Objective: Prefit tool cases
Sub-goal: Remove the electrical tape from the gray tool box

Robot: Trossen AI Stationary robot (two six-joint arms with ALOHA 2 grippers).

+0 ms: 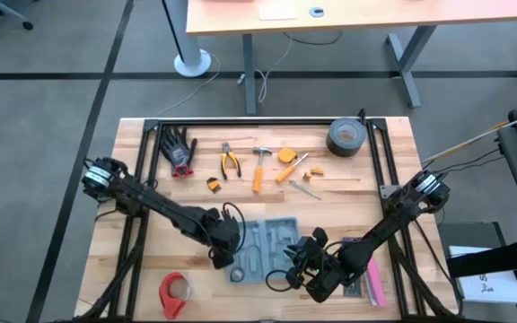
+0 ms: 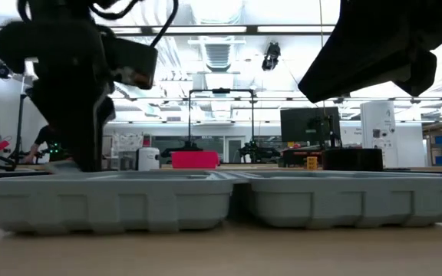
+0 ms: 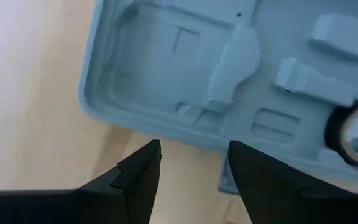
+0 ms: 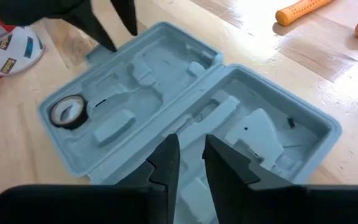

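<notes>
The tool case (image 1: 263,244) lies open and flat on the wooden table, its two blue-grey moulded halves side by side (image 2: 129,199). A small roll of tape (image 4: 73,121) sits in one recess. My left gripper (image 3: 194,165) points steeply down at the case's left edge (image 1: 225,251). It is open, with the case's edge and some table showing between its fingers. My right gripper (image 4: 191,146) hangs at a slant over the case's near right part (image 1: 296,263). Its fingers stand a narrow gap apart with nothing between them. In the low view that arm stays well above the case.
Along the far side lie black gloves (image 1: 178,148), pliers (image 1: 230,161), a hammer (image 1: 258,169), orange-handled tools (image 1: 290,166) and a grey tape roll (image 1: 346,137). A red tape dispenser (image 1: 176,292) sits near left, and a pink bar (image 1: 375,287) near right.
</notes>
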